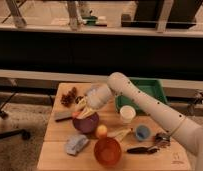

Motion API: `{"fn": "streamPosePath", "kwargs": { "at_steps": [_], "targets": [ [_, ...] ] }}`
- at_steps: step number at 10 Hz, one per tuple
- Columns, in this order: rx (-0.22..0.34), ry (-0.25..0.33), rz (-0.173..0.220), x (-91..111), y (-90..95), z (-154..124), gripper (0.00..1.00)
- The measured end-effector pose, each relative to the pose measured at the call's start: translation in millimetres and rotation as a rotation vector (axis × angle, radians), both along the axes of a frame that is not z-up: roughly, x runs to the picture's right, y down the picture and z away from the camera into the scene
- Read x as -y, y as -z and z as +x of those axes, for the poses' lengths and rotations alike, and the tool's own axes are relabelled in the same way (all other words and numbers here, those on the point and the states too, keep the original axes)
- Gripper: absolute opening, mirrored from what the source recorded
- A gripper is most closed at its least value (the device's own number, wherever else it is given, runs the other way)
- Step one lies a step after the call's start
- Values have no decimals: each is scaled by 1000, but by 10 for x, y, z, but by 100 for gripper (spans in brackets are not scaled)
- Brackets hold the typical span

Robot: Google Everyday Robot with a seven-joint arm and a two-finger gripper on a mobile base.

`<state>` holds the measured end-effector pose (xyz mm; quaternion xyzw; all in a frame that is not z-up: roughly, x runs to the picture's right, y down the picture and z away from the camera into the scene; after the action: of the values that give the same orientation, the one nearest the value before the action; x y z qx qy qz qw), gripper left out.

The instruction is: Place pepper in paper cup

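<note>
My gripper (81, 111) hangs at the left of the table, just above the left rim of a purple bowl (87, 123), and it is shut. A slim red-orange pepper (75, 114) shows at its fingertips, mostly hidden by them. The off-white paper cup (127, 114) stands upright to the right of the gripper, past the purple bowl and beneath my white forearm.
A green tray (147, 91) lies behind the paper cup. A small blue cup (142, 132), a pale banana-like thing (120, 133), a round orange fruit (101, 131) and a big orange bowl (107, 151) fill the front. A brown cluster (69, 97) sits back left, and a grey-blue object (76, 144) front left.
</note>
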<state>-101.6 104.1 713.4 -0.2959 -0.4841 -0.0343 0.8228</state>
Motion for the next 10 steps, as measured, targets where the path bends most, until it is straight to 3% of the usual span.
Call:
{"fn": "streamPosePath", "kwargs": {
  "at_steps": [10],
  "targets": [
    [-36, -46, 16, 251, -149, 314, 0]
  ]
}}
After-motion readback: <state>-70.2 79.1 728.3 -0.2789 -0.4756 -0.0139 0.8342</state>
